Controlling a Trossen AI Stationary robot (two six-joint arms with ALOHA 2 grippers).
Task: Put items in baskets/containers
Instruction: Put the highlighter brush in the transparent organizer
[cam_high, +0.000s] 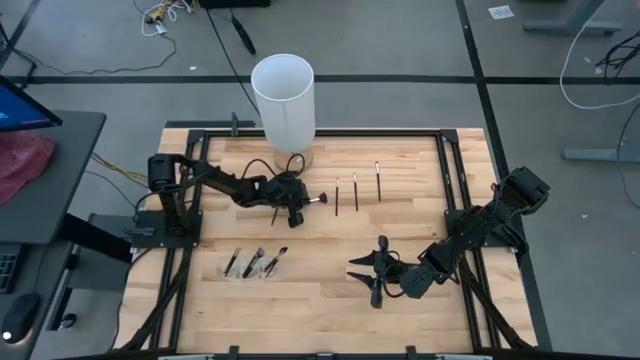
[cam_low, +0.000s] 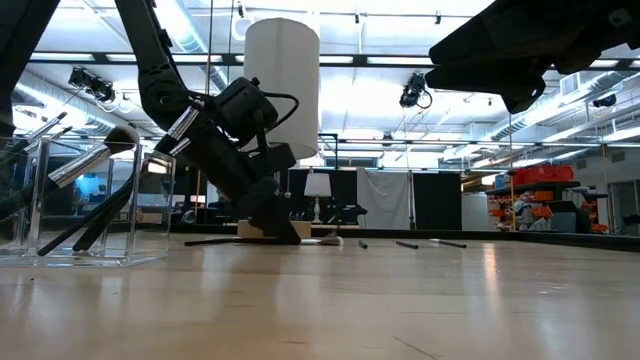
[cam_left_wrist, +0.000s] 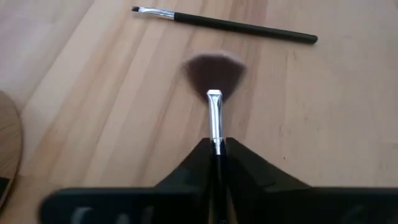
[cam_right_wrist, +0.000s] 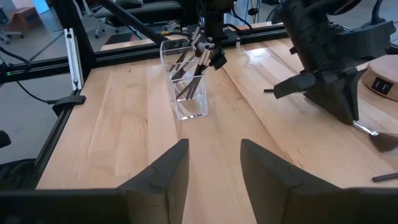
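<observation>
The left gripper (cam_left_wrist: 214, 155) pinches a fan brush (cam_left_wrist: 214, 93) lying on the table's far-middle, right gripper (cam_right_wrist: 214, 165) open and idle near right; next, likely, a lift toward the clear container (cam_high: 252, 265) near left.

The left arm reaches from its base across toward mid-worktop, wrist bent down, and the left gripper (cam_high: 296, 212) is low at the surface with its fingers (cam_left_wrist: 186, 174) pinched in tight around a fan brush (cam_left_wrist: 214, 93). Over on the other side, the right arm folds back toward the near edge. The right gripper (cam_high: 372, 276) hovers with its fingers (cam_right_wrist: 165, 171) spread apart, holding nothing.
</observation>
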